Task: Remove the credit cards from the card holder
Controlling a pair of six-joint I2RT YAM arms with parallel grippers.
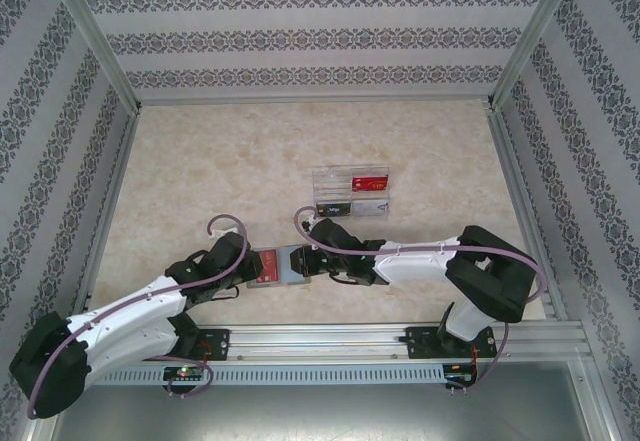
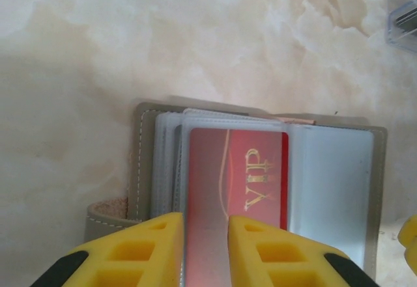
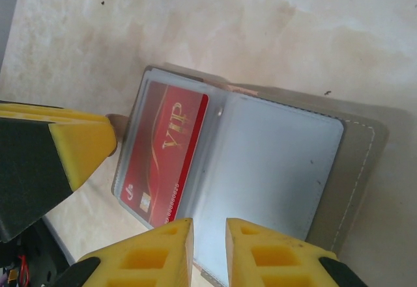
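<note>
While the card holder [image 1: 283, 264] lies open on the desk [image 1: 200, 171] between both arms, the left hand [image 2: 205, 228] sits at its left page, fingers nearly together over the red card [image 2: 254, 176] (card in its sleeve; true pinch or not, cannot tell). Right hand [image 3: 208, 232], equally narrow, straddles the clear page's near edge; its grip is unclear too. Risk: left hand catches sleeve along with card and the whole holder drags, or right hand's hold slips and pages flip shut.
</note>
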